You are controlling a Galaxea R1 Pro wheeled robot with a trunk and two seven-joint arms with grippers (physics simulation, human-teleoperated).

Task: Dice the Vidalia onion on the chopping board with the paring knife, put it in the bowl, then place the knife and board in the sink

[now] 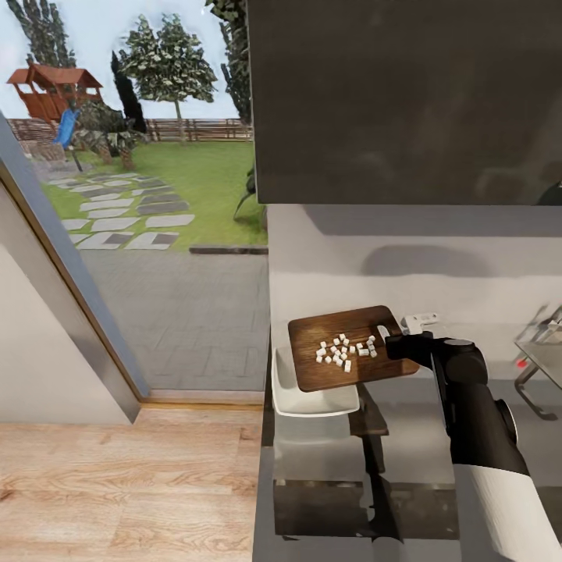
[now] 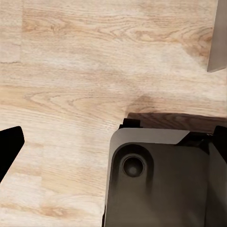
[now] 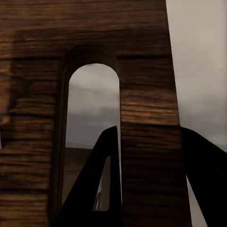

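The right hand [image 1: 393, 341] pinches the board [image 1: 343, 347] by its handle end — one finger [image 3: 94, 184] through the slot, the other on the outer edge — and holds it above the bowl [image 1: 312, 400] on the grey surface [image 1: 468, 273]. Diced onion [image 1: 343, 351] lies on the board. I cannot tell the left hand's state.

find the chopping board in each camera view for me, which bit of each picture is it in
Head view: chopping board at centre-right, held above the white bowl, diced onion on top.
Left wrist view: wood floor and robot base; no board here.
Right wrist view: board close up, right gripper around its handle.
Shared landmark: the handle slot.
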